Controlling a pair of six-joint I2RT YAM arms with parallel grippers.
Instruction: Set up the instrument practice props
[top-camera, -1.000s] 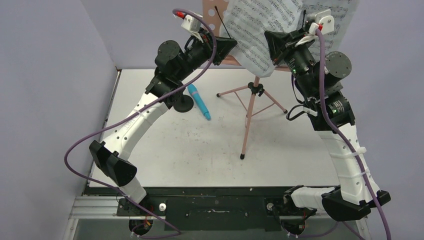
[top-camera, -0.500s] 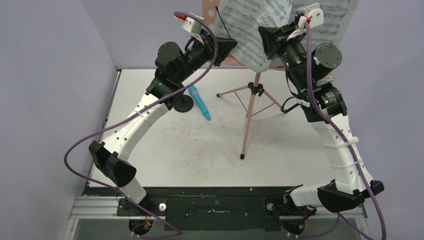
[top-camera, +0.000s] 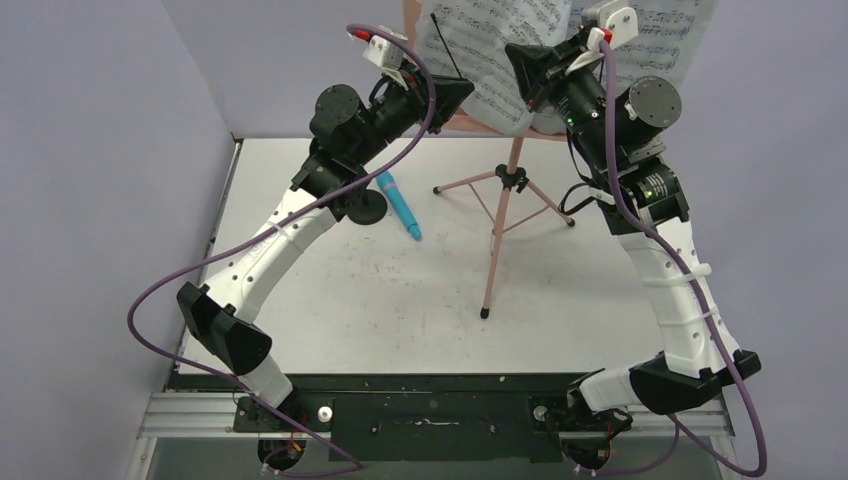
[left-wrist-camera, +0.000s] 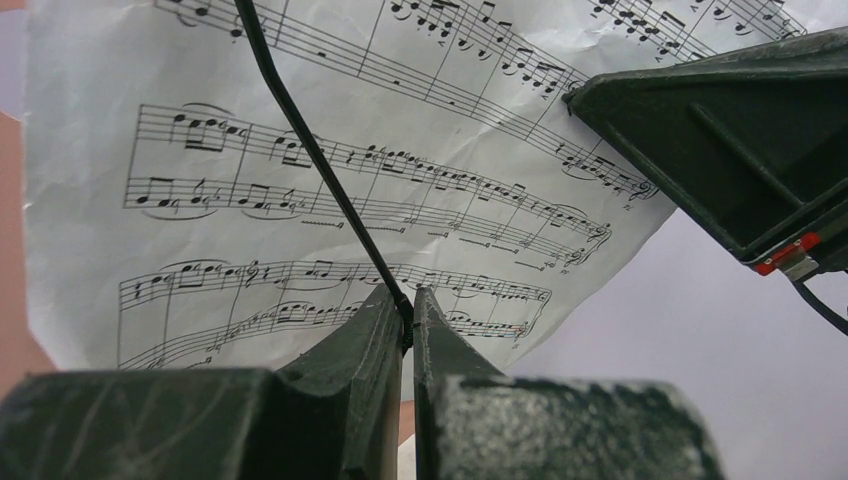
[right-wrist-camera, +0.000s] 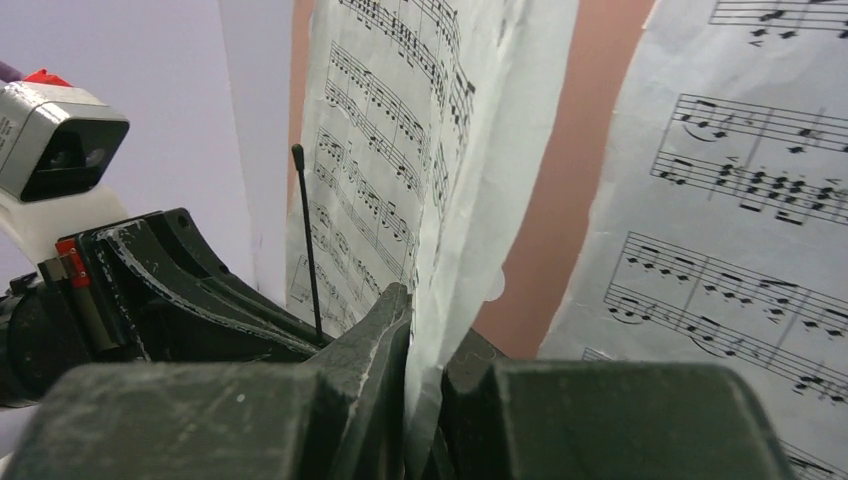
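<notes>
The pink music stand (top-camera: 507, 180) rests on its tripod legs at the back of the table. Its desk (right-wrist-camera: 580, 190) shows behind the pages. My left gripper (top-camera: 460, 92) (left-wrist-camera: 410, 305) is shut on the stand's thin black page-holder wire (left-wrist-camera: 310, 150) (right-wrist-camera: 308, 240). Raised in front of the desk, my right gripper (top-camera: 516, 64) (right-wrist-camera: 430, 325) is shut on the edge of a white sheet-music page (top-camera: 478, 48) (right-wrist-camera: 400, 140) (left-wrist-camera: 330, 180). A second page (top-camera: 668, 40) (right-wrist-camera: 745, 200) lies on the desk's right side. The blue microphone (top-camera: 400, 204) lies beside the black mic stand's round base (top-camera: 366, 208).
Lilac walls close in the table (top-camera: 400, 310) on the left and at the back. The left arm's wrist hangs over the mic stand's base. One tripod leg (top-camera: 490, 270) reaches toward the table's middle. The two grippers are close together by the desk.
My right arm has swung left and up, carrying the page across the front of the desk toward the wire. The left arm has stayed still.
</notes>
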